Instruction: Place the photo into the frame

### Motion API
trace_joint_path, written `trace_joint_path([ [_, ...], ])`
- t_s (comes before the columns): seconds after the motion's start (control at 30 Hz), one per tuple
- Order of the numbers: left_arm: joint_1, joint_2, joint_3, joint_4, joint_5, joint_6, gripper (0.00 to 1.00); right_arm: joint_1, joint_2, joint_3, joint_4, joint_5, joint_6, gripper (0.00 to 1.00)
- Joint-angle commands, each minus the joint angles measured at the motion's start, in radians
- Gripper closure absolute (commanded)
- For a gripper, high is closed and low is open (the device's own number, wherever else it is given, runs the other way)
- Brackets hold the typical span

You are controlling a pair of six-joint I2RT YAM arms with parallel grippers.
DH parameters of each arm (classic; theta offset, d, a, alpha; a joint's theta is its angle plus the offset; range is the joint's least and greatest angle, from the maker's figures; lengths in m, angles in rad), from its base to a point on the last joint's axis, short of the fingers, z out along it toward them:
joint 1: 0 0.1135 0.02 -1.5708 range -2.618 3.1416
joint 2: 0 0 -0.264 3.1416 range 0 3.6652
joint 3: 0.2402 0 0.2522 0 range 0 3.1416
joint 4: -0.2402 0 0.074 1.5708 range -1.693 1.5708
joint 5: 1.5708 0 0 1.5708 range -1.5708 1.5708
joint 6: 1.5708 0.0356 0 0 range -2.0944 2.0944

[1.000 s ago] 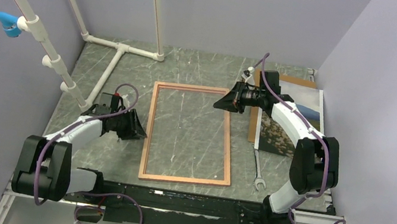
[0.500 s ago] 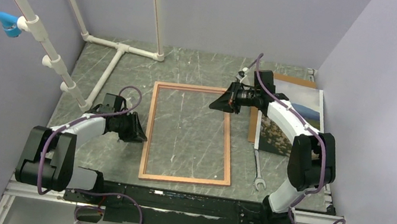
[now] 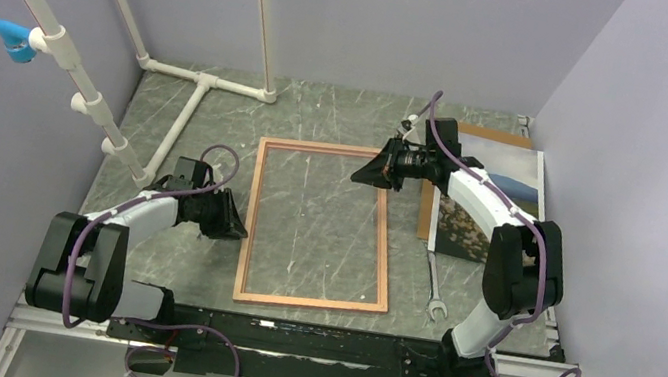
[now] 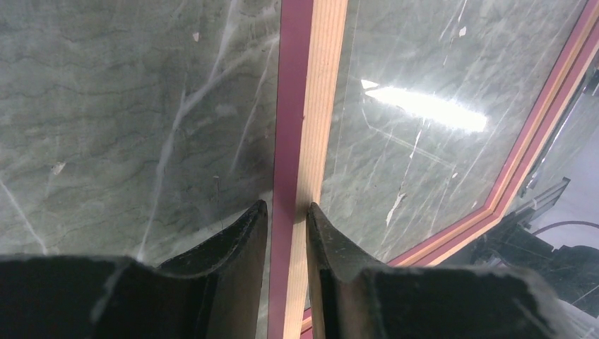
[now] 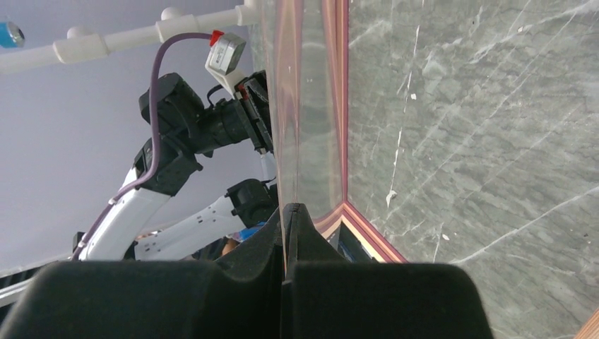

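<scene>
The frame, thin with pinkish light-wood rails, lies flat in the middle of the table. My left gripper is at its left rail. In the left wrist view its jaws sit one on each side of that rail, still part open. My right gripper reaches in over the frame's far right corner. Its jaws are shut on the edge of a thin clear pane, beside the right rail. The photo lies face up at the right, partly under the right arm.
A brown backing board shows under the photo's far edge. A wrench lies between the frame and the right arm's base. White pipes run along the back left. Walls close in on both sides.
The left gripper's jaws have narrowed around the frame's left rail and the arm has edged right. The right gripper has shifted slightly to the left, still shut.
</scene>
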Motion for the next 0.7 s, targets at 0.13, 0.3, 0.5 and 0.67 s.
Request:
trace_joint_path([
  [0.13, -0.009, 0.008, 0.01, -0.013, -0.058, 0.03, 0.7, 0.003, -0.061, -0.037, 0.073, 0.012, 0.05, 1.0],
  [0.3, -0.012, 0.01, 0.01, -0.014, -0.062, 0.032, 0.71, 0.004, -0.07, -0.059, 0.076, 0.015, 0.05, 1.0],
  [0.5, -0.013, 0.005, 0.007, -0.017, -0.067, 0.032, 0.71, 0.004, -0.085, -0.08, 0.071, 0.02, 0.049, 1.0],
  [0.67, -0.014, 0.009, 0.01, -0.018, -0.066, 0.032, 0.71, 0.005, -0.095, -0.086, 0.043, 0.024, 0.029, 1.0],
])
